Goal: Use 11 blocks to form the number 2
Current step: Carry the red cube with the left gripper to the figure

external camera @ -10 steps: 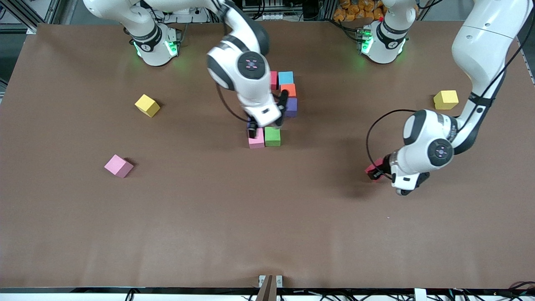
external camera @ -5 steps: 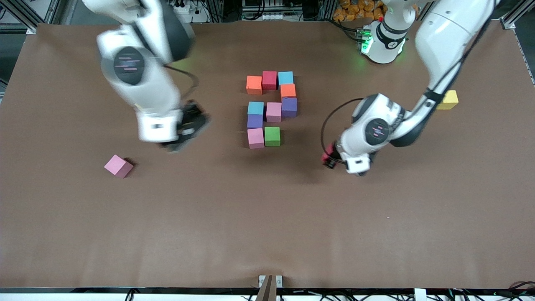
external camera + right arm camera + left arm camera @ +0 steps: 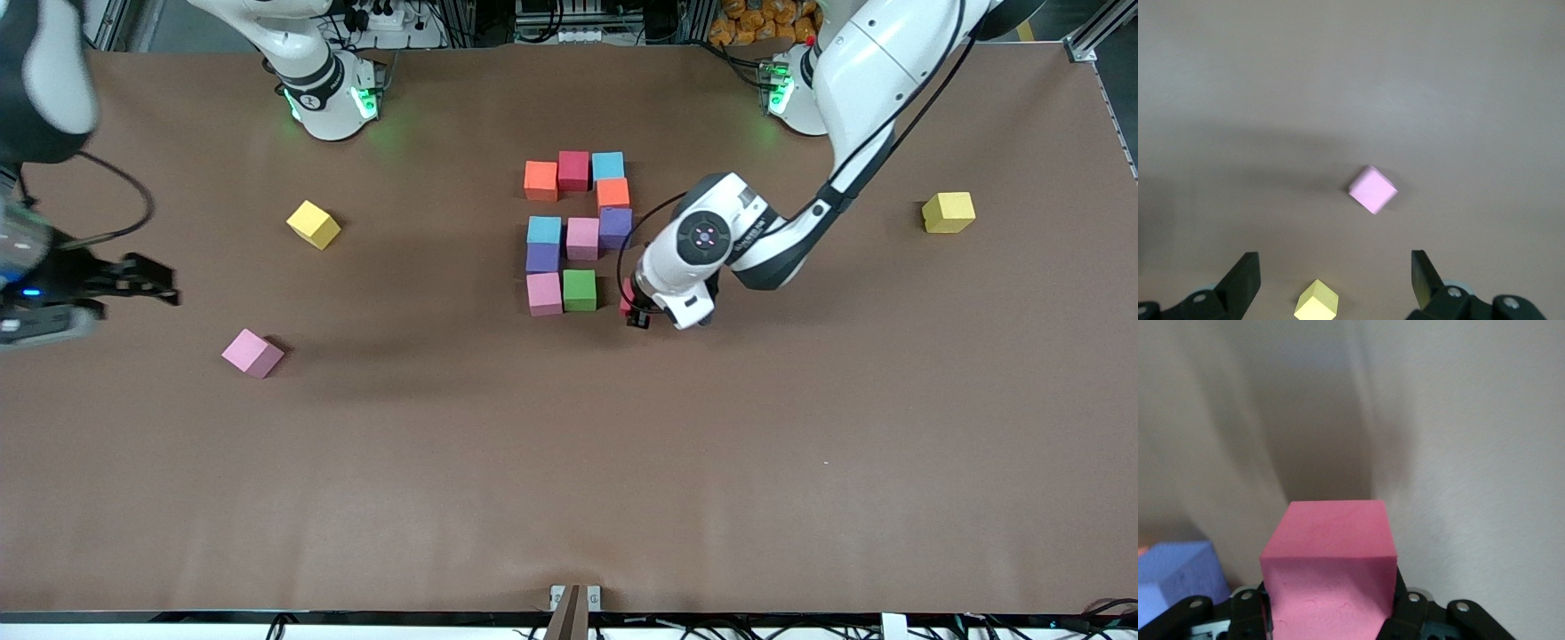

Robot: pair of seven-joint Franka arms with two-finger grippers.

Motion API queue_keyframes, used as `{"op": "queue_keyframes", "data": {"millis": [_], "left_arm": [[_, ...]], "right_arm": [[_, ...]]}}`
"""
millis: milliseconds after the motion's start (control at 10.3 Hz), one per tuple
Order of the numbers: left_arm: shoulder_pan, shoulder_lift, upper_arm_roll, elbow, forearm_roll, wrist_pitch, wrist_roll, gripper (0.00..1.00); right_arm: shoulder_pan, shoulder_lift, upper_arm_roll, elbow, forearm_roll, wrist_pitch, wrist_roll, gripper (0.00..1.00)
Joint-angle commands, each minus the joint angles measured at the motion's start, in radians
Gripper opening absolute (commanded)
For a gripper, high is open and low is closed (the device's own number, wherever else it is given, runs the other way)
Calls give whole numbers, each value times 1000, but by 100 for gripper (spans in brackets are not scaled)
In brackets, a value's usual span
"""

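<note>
Ten blocks lie grouped mid-table: orange (image 3: pixel 540 180), red (image 3: pixel 573 170), light blue (image 3: pixel 608 165), orange (image 3: pixel 613 192), purple (image 3: pixel 615 228), pink (image 3: pixel 582 238), light blue (image 3: pixel 544 230), purple (image 3: pixel 542 258), pink (image 3: pixel 544 293) and green (image 3: pixel 580 290). My left gripper (image 3: pixel 635 308) is shut on a red block (image 3: pixel 629 299), low over the table beside the green block, toward the left arm's end. In the left wrist view the red block (image 3: pixel 1328 567) sits between the fingers, with a purple block (image 3: pixel 1175 577) nearby. My right gripper (image 3: pixel 133 276) is open and empty over the right arm's end of the table.
A loose pink cube (image 3: pixel 252 353) lies toward the right arm's end and shows in the right wrist view (image 3: pixel 1372 189). One yellow cube (image 3: pixel 313 224) lies near it and shows in the right wrist view (image 3: pixel 1316 303). Another yellow cube (image 3: pixel 948 212) lies toward the left arm's end.
My right arm has swung away from the block group to its own end of the table. My left arm has carried the red block in beside the green block.
</note>
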Motion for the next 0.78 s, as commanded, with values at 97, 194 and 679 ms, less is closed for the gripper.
{"op": "queue_keyframes", "data": {"millis": [97, 194, 679], "left_arm": [[2, 10, 7, -23, -11, 12, -148, 30], [1, 19, 7, -23, -13, 12, -162, 30], [-19, 28, 7, -20, -13, 15, -248, 31]], "right_arm": [[-6, -97, -57, 21, 40, -43, 69, 100], [-8, -128, -57, 16, 40, -48, 77, 100], [23, -148, -48, 68, 29, -117, 342, 100]]}}
